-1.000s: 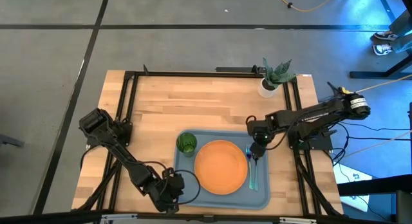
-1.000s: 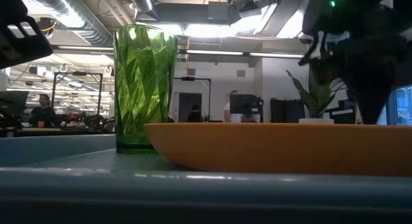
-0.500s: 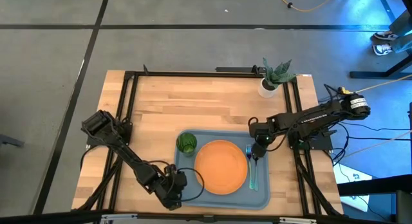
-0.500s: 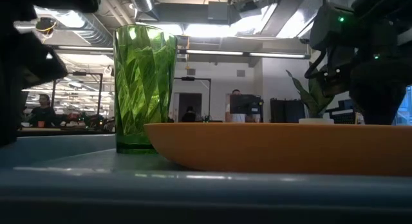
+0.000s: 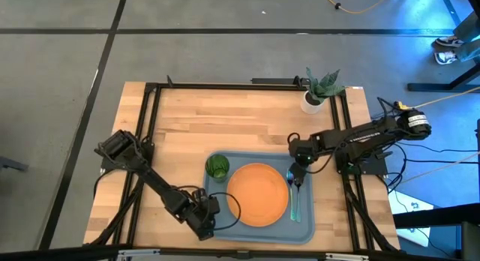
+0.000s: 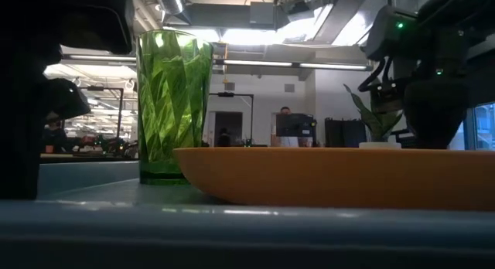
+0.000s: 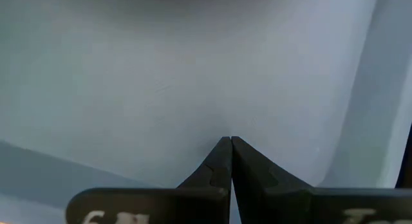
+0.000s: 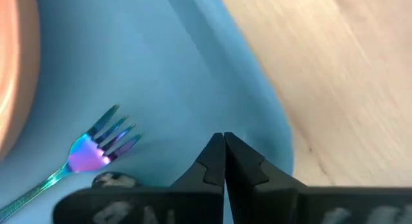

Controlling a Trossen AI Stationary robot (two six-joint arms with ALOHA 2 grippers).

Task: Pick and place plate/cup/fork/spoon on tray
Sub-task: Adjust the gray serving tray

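Observation:
The grey-blue tray lies near the table's front edge. On it stand the orange plate and the green cup, which also shows in the low view. The fork, with its purple head, and the spoon's dark head lie on the tray floor to the right of the plate. My left gripper is shut over the tray's near left corner. My right gripper is shut and empty just above the tray's far right corner, beside the fork's head. My left gripper points its shut fingertips down at the tray's bare floor; I cannot tell whether they touch it.
A leafy plant in a white pot stands at the table's far right corner. Bare wood lies between the tray and the far edge. A black frame runs along the table's sides.
My left gripper has moved a little toward the table's far edge, staying at the tray's near left corner. In the low view its arm has grown larger at the left.

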